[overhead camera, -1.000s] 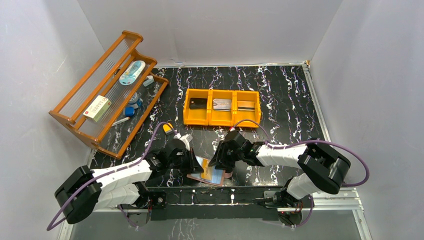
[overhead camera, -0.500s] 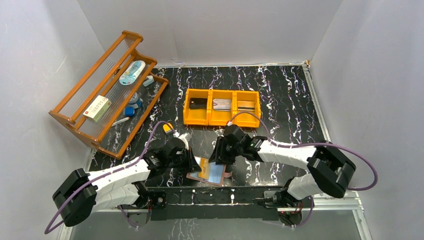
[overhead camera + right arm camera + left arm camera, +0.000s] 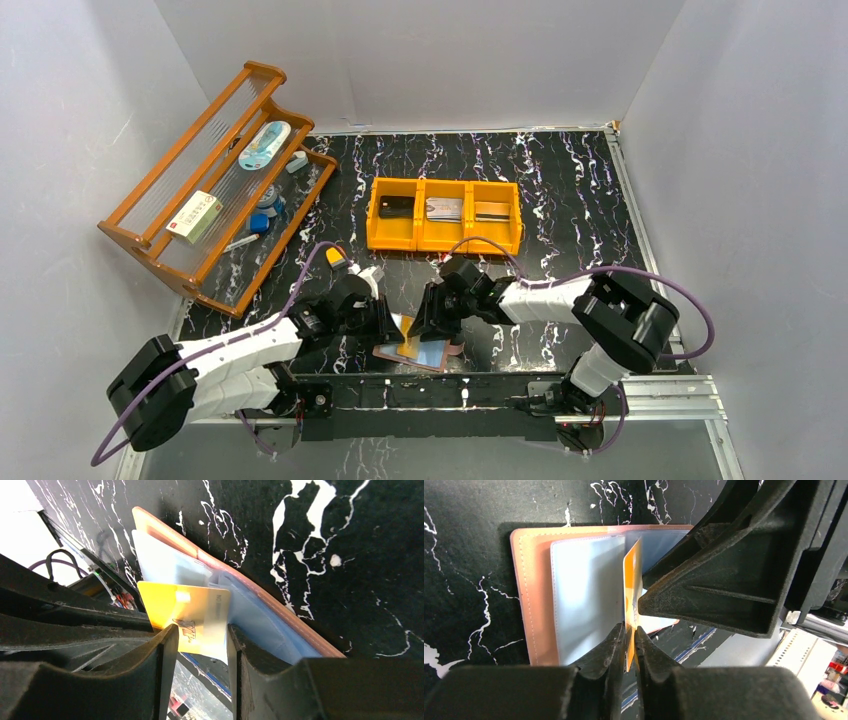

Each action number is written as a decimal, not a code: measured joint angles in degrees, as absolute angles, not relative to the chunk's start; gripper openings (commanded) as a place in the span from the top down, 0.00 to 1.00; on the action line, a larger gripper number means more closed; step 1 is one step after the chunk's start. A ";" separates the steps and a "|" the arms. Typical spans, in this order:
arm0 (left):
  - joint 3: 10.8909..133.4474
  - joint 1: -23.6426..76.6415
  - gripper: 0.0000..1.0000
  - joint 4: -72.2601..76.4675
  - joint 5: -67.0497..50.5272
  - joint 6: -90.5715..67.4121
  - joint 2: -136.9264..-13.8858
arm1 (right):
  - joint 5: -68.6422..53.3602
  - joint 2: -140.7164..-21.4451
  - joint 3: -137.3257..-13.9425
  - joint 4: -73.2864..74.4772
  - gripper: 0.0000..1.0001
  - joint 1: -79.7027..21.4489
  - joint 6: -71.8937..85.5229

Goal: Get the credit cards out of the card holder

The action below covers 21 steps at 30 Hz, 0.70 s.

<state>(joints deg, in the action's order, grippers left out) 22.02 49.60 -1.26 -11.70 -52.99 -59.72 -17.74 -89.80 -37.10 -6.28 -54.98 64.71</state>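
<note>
Looking at the top view from the left, a brown wooden rack with ribbed clear shelves sits around 10 o'clock on the black white-veined table, with a few small items on it. Moving right, the left gripper is down near 6 o'clock of the table, close to the near edge. It's slightly open around the lower edge of a yellow-orange plastic credit card. That card stands on edge, roughly upright, over the middle of the salmon-pink leather card holder. The holder lies flat and open on the table with its pale blue lining facing up. From the right wrist view the card's far end looks paler, like it's behind a clear sleeve, but I honestly can't tell if it's in a slot or free. Right at 3 o'clock of the card is the right gripper, jaws apart with nothing pinched between them. One finger is down against the holder's right-hand page, just beside the card. At 12 o'clock from the holder, well apart, is the orange three-compartment plastic tray. It has a dark card in the left bin, a grey card in the middle and a brownish card in the right.
</note>
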 measured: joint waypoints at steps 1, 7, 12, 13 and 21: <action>22.02 49.60 0.82 -1.02 -12.03 -52.88 -59.96 | -17.93 -89.89 -36.95 -6.76 0.51 -54.89 64.90; 22.02 49.60 0.76 2.07 -14.28 -52.64 -62.61 | -17.98 -89.38 -33.78 -11.86 0.52 -54.72 68.20; 22.02 49.60 0.85 4.05 -16.03 -52.62 -66.04 | -17.69 -88.84 -30.85 -16.60 0.52 -54.65 71.31; 22.02 49.60 0.89 4.19 -16.16 -52.60 -66.28 | -17.52 -88.73 -30.46 -17.17 0.52 -54.65 71.79; 22.46 49.60 1.00 2.90 -15.64 -52.18 -65.73 | -16.36 -87.85 -29.61 -17.80 0.47 -54.68 73.08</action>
